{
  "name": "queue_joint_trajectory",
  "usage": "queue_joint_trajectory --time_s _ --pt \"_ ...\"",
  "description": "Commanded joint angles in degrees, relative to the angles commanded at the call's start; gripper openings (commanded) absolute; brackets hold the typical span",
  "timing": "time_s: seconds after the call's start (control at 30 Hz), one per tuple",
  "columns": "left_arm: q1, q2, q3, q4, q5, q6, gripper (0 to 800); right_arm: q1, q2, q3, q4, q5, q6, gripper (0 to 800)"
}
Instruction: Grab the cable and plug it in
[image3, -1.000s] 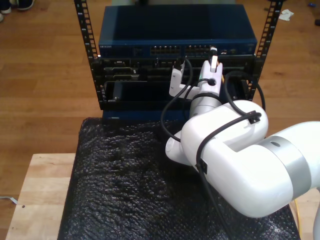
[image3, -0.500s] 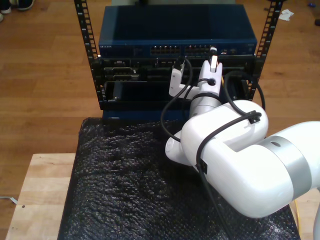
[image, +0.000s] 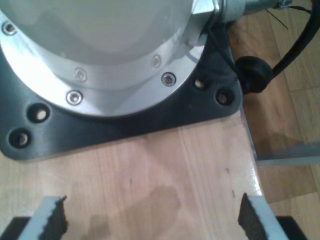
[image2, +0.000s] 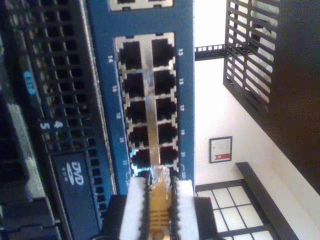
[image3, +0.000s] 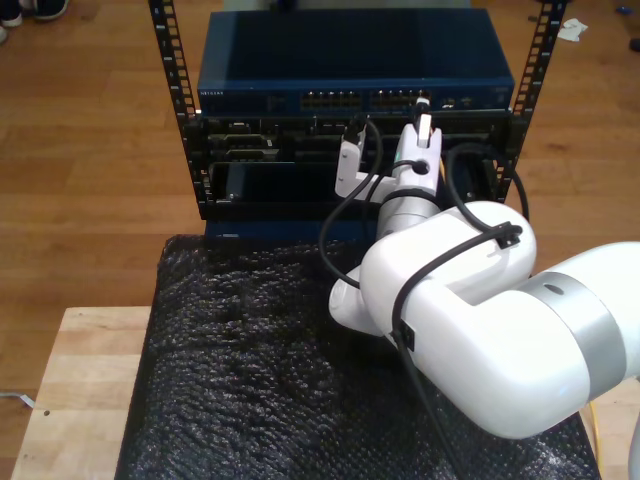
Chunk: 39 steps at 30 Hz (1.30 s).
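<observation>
The yellow-orange cable (image2: 159, 216) is pinched between the white pads (image2: 134, 205) of my second gripper (image2: 159, 200), which is shut on it. Its clear plug (image2: 159, 176) sits right at the lowest pair of sockets in the port block (image2: 150, 100) on the blue switch. In the exterior view my second gripper (image3: 424, 112) is up against the switch's (image3: 350, 60) front port row (image3: 395, 98). A stretch of yellow cable (image3: 594, 432) shows at the exterior view's bottom right. My first gripper (image: 152, 221) is open over bare wood, facing an arm's base plate (image: 125, 120).
The switch sits in a black rack (image3: 175, 90) above other devices (image3: 250, 150). Black arm cables (image3: 335, 225) loop beside the wrist. A black bubble-wrap mat (image3: 250, 380) covers the wooden table (image3: 70, 400). The large white arm (image3: 480, 320) hides the exterior view's right half of the mat.
My second gripper has moved slightly forward with the cable, closer to the switch's port row.
</observation>
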Motion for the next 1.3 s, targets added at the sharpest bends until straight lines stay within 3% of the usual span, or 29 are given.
queue_joint_trajectory --time_s 1.3 --pt "0.0 0.0 0.0 0.0 0.1 0.0 800 -0.9 -0.5 0.5 -0.1 0.7 0.1 0"
